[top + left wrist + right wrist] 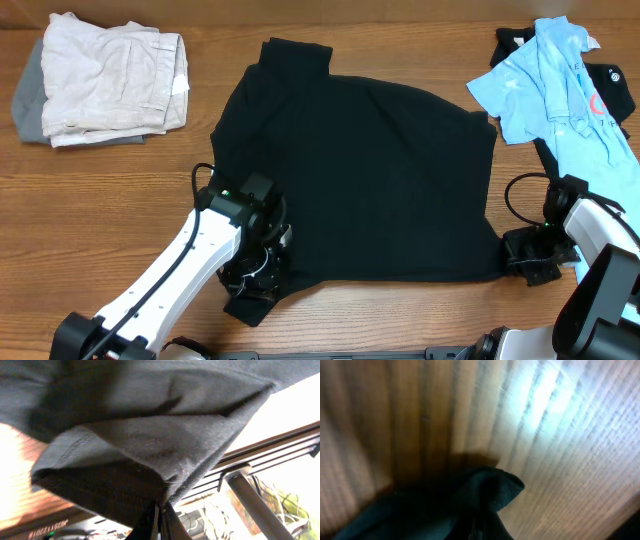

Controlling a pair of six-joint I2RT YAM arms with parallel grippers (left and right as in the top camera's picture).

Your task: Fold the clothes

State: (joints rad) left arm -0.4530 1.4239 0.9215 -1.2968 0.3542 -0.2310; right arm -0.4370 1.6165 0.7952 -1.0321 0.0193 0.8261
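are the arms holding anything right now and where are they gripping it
Both hold the black shirt. The left gripper pinches its near-left corner, and the right gripper pinches its near-right corner.

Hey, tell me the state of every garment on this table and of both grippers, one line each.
black shirt: spread out on the table, not yet folded.
light blue polo: crumpled, lying on a dark garment.
beige garment: folded, on a grey garment.
left gripper: shut on the shirt's near hem corner.
right gripper: shut on the other near corner.
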